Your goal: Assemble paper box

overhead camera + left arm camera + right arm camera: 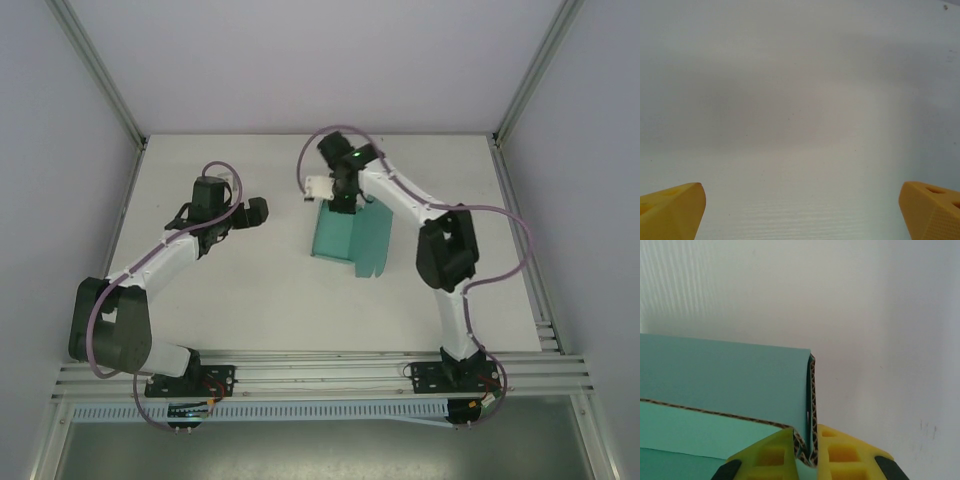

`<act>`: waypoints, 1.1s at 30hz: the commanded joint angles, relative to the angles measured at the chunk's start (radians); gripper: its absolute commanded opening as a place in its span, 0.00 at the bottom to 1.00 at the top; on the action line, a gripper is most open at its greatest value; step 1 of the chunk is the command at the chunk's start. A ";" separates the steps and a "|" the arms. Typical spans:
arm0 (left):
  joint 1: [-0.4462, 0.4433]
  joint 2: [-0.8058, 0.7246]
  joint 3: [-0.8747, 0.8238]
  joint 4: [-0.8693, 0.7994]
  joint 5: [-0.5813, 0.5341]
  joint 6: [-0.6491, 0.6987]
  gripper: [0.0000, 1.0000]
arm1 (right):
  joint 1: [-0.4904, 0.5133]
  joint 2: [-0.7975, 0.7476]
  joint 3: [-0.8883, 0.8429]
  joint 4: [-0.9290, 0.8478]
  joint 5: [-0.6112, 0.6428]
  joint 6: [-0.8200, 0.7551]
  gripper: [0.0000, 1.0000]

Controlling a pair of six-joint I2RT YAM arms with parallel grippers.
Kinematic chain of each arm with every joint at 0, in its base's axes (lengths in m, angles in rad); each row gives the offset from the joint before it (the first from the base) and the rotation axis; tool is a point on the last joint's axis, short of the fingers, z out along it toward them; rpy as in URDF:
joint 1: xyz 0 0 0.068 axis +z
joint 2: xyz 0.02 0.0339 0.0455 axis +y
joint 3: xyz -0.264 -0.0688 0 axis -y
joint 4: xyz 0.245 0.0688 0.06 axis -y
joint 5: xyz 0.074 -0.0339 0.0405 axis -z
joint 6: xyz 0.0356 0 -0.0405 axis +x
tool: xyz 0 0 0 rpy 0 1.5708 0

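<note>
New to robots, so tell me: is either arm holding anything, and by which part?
The right jaws are shut on the paper box, pinching the edge of a folded-up wall. The left jaws are open, holding nothing.

- I see the paper box [345,238] lying on the table [250,300], right of centre and in the far half.
- The right gripper [344,204] sits at the box's far edge. In its wrist view, its fingers [840,450] stand one on each side of a card wall of the box, touching it.
- The left gripper [256,211] is left of the box, well apart from it, over bare table.
- The left arm's base [190,383] is at the near edge on the left, and the right arm's base [455,375] is at the near edge on the right.
- The box lies between the two arms, nearer the right one.
</note>
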 commanded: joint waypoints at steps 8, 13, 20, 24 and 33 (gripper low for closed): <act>0.015 -0.031 -0.017 -0.029 -0.040 -0.011 0.98 | 0.125 0.046 -0.305 0.516 0.171 -0.348 0.00; 0.018 -0.048 -0.020 -0.041 -0.064 -0.010 0.99 | 0.156 0.033 -0.357 0.592 0.069 -0.382 0.14; 0.019 -0.041 -0.005 -0.044 -0.045 -0.015 0.99 | 0.134 -0.060 -0.360 0.568 0.076 -0.322 0.52; 0.020 -0.015 0.014 -0.043 -0.022 -0.017 0.99 | 0.126 -0.160 -0.391 0.566 0.085 -0.247 0.64; 0.019 0.030 0.037 -0.009 0.080 -0.001 0.99 | 0.118 -0.289 -0.433 0.484 -0.032 -0.081 0.69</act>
